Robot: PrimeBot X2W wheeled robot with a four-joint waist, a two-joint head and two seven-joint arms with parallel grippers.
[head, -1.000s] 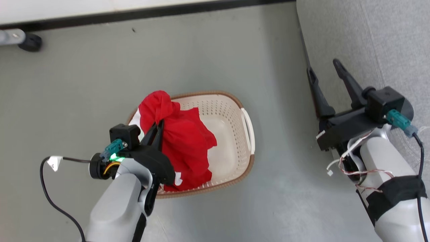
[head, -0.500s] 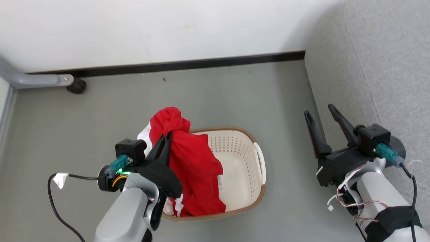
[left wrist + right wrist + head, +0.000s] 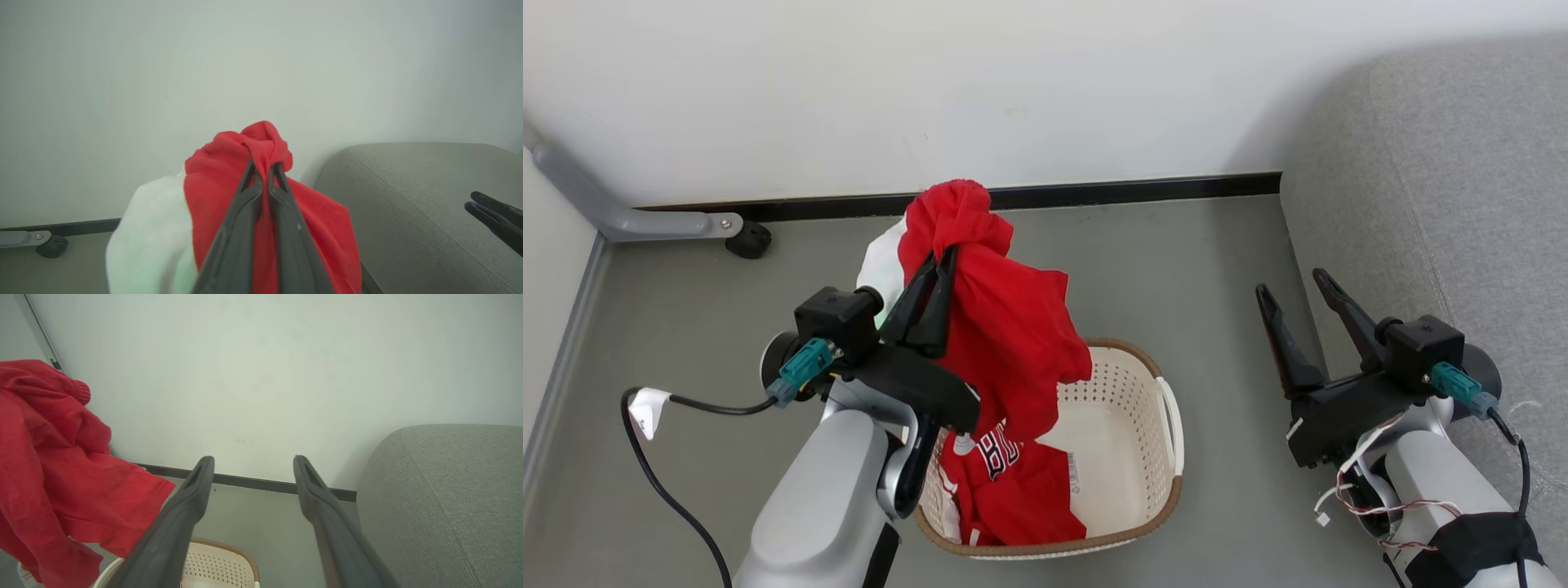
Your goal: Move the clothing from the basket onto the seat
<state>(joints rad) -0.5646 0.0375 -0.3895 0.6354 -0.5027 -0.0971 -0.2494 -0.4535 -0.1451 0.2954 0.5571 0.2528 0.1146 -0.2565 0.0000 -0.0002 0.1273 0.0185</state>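
Note:
My left gripper (image 3: 941,263) is shut on a plain red garment (image 3: 1005,343) with a white part, which hangs above the cream basket (image 3: 1168,425). The same garment (image 3: 212,192) bunches around my left gripper (image 3: 261,167) in the left wrist view, and it hangs at the left of the right wrist view as red cloth (image 3: 49,457). A red jersey (image 3: 1021,490) with black letters lies inside the basket. My right gripper (image 3: 1290,286) stands open and empty beside the grey seat (image 3: 1445,204). The right wrist view shows my right gripper (image 3: 253,461), the basket rim (image 3: 233,549) and the seat (image 3: 449,490).
A white wall with a black skirting strip (image 3: 1135,192) runs along the back. A grey metal leg with a black foot (image 3: 747,241) stands at the left on the grey floor (image 3: 1176,269). A black cable (image 3: 654,474) trails from my left wrist.
The head camera has tilted up, bringing more wall into view. My left gripper has lifted the plain red garment out of the basket, uncovering the lettered jersey beneath. The right gripper stays open.

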